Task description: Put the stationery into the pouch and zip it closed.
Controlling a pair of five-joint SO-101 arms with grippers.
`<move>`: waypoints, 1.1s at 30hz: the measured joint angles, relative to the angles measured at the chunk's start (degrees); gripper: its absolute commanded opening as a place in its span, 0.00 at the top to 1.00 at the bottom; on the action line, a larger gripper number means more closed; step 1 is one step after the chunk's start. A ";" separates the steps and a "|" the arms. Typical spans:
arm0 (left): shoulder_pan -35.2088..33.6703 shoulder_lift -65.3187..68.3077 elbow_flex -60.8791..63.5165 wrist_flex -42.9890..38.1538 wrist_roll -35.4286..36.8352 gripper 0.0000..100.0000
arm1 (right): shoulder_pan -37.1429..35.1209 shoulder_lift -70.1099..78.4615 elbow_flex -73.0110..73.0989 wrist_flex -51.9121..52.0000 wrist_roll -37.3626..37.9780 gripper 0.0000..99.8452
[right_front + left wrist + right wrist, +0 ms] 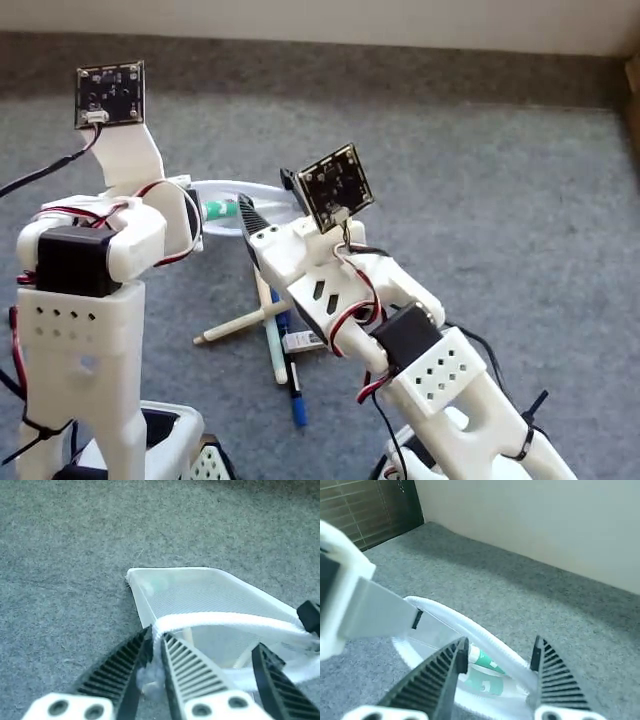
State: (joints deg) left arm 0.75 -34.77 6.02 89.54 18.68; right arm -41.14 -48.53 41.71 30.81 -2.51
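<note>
the pouch [245, 195], a see-through white mesh bag, is held up above the grey carpet [480, 180] a little left of the middle of the high view, between the ends of the two arms. the left gripper [157, 652] is pinched together on the pouch's white rim band, with its toothed black jaws pressed against either side of the fabric and the mouth of the bag held up off the carpet. the right gripper [499, 655] comes in from the lower right of the high view, its jaws spread apart and holding nothing, one on each side of the raised rim. a green and white tube [481, 658] lies inside the pouch, below the rim, and in the high view its green end shows through the mesh just beside the left arm. more stationery lies loose on the carpet in the lower middle of the high view, near the right arm: a wooden pencil [240, 322] lying aslant, a white pen [275, 350] crossing it, and a blue pen [296, 400] nearer the bottom edge.
</note>
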 measured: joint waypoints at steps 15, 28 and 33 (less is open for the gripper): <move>-4.75 0.09 0.00 -0.26 0.00 0.99 | 0.09 0.00 -17.49 25.85 0.00 0.81; -7.38 0.09 0.00 -0.26 0.09 0.99 | 1.93 0.00 -27.34 39.91 0.00 0.81; -7.38 0.09 0.00 -0.26 0.09 0.99 | 6.42 -0.09 -28.92 43.96 0.00 0.81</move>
State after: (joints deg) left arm -6.64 -34.68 6.02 89.27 18.77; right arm -34.73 -48.62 12.79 74.77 -2.51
